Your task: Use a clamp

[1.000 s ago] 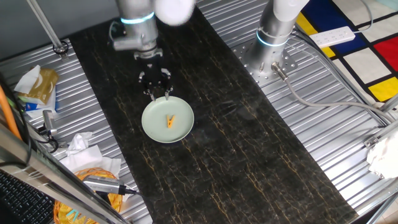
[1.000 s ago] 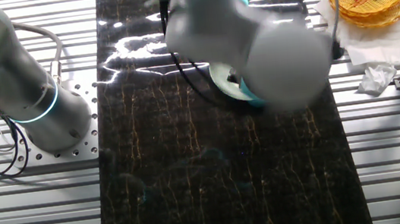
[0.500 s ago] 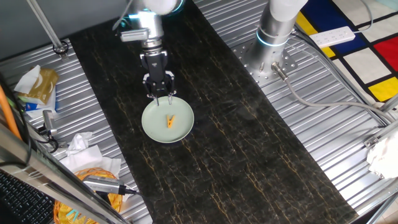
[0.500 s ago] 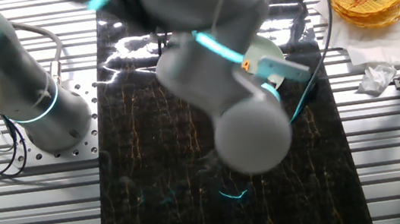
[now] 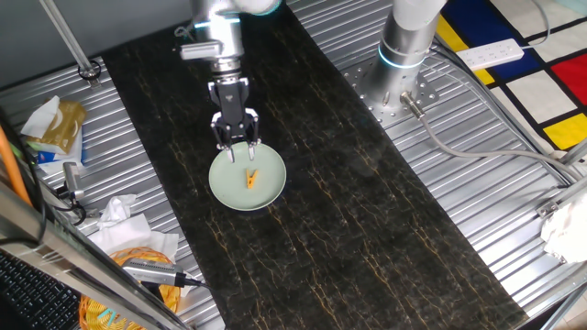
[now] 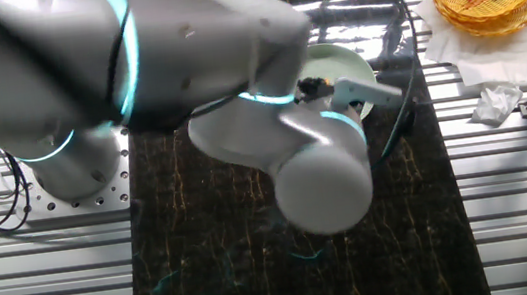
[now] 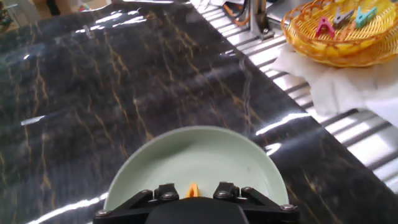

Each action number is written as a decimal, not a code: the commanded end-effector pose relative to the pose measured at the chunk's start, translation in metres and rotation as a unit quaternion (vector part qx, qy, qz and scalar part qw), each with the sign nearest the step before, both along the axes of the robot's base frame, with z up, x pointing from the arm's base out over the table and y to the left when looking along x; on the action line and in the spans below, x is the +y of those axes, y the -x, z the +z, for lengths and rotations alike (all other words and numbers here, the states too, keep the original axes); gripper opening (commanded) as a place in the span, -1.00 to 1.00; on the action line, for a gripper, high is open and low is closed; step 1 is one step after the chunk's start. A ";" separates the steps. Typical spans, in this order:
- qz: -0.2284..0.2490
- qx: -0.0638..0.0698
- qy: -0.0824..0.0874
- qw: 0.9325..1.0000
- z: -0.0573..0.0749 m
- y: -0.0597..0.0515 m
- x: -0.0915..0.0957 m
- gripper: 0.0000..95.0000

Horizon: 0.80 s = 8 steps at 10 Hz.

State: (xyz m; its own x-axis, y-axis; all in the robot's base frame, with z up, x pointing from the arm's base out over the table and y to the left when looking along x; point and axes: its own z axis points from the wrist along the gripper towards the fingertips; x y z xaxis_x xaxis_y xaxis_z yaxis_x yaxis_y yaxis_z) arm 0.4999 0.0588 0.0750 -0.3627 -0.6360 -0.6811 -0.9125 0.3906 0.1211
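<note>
I see bare worktop (image 5: 367,211) around the plate (image 5: 268,191); the basket (image 7: 339,37) sits off the mat, apparently clear of my tool (image 5: 237,151).

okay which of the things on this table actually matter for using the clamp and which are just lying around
Part of the job:
tiny orange-yellow V-shaped clamp
round pale green plate it lies on
two-finger gripper open above the plate's rim

Just lying about:
woven yellow basket holding coloured clips
white tissue under the basket
white power strip
crumpled paper
</note>
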 end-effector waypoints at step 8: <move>-0.033 0.081 0.089 0.992 -0.017 -0.012 0.002 -0.20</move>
